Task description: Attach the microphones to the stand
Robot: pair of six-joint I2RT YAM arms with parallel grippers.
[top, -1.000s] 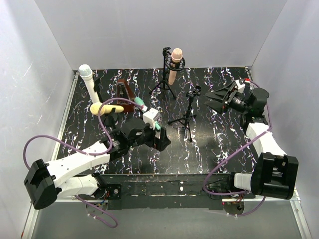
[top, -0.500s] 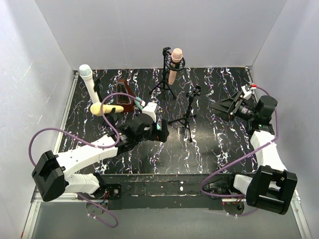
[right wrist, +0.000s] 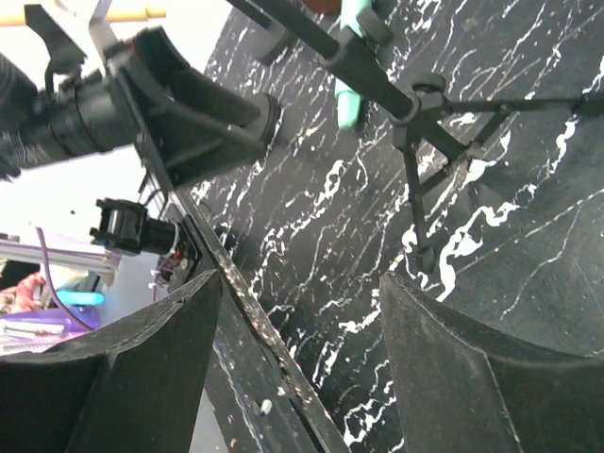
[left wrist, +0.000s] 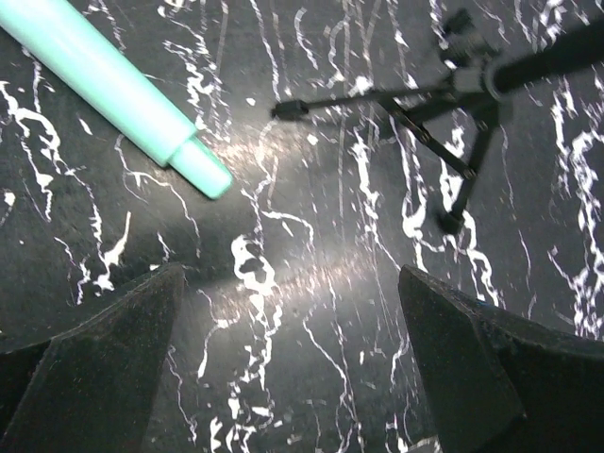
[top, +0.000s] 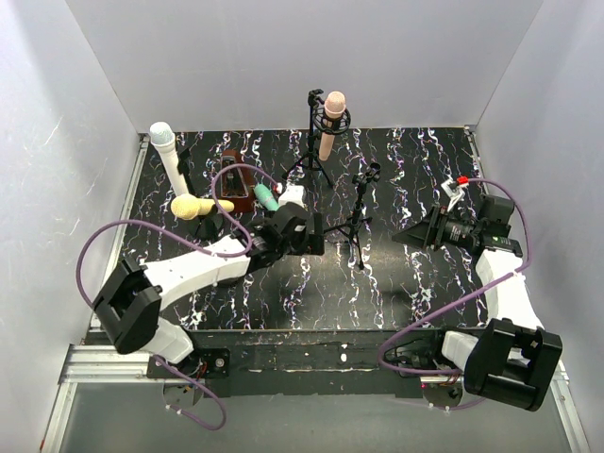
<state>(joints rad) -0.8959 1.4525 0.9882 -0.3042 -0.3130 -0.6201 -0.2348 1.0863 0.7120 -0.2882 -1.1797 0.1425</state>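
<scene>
While left end effector (left wrist: 291, 283) & right end effector (right wrist: 300, 283) are spread wide, empty, a slim mint-green mic (left wrist: 113, 90) w/ stepped tail is seen at 10 o'clock of black tripod stand (left wrist: 453, 123).

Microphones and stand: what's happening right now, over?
Left gripper open, right gripper open, both empty. Green microphone lying flat beside bare stand. Nothing blocking.

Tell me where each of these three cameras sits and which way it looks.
Top external: fixed high behind the arms, looking down over the marbled table; both arms show, bases at the bottom.
Left wrist: on the left arm, facing down at the teal microphone and the legs of the empty stand; its open jaws frame the bottom corners.
Right wrist: on the right arm, looking sideways across the table toward the left arm; its open jaws fill the bottom.
Shared: both wrist views catch that stand and microphone.
</scene>
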